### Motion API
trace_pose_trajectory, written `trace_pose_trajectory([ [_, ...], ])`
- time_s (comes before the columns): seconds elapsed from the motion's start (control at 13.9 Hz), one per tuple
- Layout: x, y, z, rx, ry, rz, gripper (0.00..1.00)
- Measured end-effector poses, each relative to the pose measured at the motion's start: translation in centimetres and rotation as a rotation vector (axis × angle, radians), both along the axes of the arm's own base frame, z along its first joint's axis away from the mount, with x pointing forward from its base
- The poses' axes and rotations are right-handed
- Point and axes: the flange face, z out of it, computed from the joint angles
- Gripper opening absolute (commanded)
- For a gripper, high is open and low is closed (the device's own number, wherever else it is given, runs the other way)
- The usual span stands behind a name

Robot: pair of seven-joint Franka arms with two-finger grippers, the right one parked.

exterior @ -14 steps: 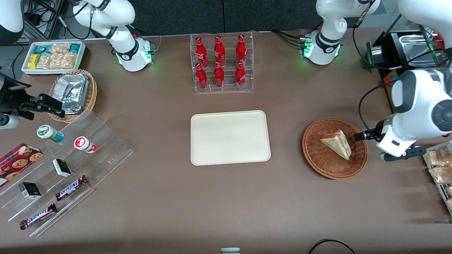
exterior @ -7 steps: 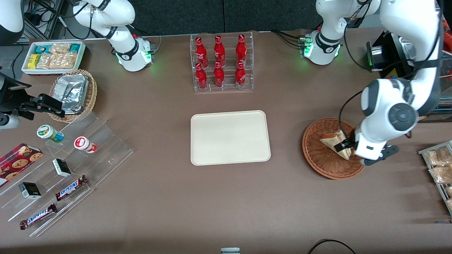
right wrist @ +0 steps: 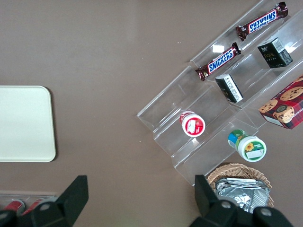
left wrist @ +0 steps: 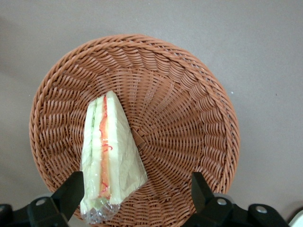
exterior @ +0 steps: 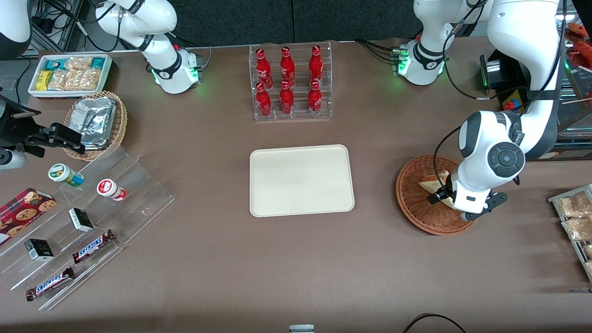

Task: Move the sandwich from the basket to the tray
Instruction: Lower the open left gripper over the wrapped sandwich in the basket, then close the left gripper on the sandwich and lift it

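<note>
**Left wrist view: line up on the sandwich before you close**

Left wrist view shows your fingers (left wrist: pixel 73 191) spread wide, holding nothing, with the gripper (left wrist: pixel 137 189) hanging above the reddish-brown wicker basket (left wrist: pixel 199 123). The sandwich (left wrist: pixel 111 153) lies in the basket on the weave, its red-pink filling stripe facing up. One finger sits over the wedge's wrapped wide end; the other is well apart from it, over bare weave.

The gap is not centred on the wedge, so I judge you should shift the gripper until the stripe runs midway between the fingers, keeping the wrist's turn about as it is so they close across the two bread faces, not along the stripe. Come down only until the fingers bracket the bread; the weave is uneven and could catch a fingertip. Close gently, since the bread looks soft and the clear wrap may be slippery.

In the front view, the cream tray (exterior: pixel 259 159) waits on the desk (exterior: pixel 208 259), well apart from the basket, toward the parked arm's end. Lift clear of the basket rim before travelling to it.
</note>
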Motion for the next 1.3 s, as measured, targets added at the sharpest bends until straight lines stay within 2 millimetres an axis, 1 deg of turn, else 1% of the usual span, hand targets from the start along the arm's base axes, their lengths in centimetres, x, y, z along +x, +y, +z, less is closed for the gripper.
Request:
trace_pose_trajectory([
  [0.22,0.1,0.6,-0.5,0.006,-0.003,0.053,1.00],
  [0.36,-0.2,0.8,-1.4,0.014,0.010,0.098,1.00],
  [0.43,-0.5,1.2,-1.9,0.018,0.012,0.117,1.00],
  [0.58,-1.4,2.5,-2.8,0.021,0.000,0.149,1.00],
  [0.72,-2.6,3.2,-3.1,0.021,-0.015,0.187,1.00],
  [0.94,-4.0,3.2,-3.2,0.017,-0.052,0.271,1.00],
  [1.3,-5.9,3.3,-5.2,0.019,-0.044,0.309,1.00],
])
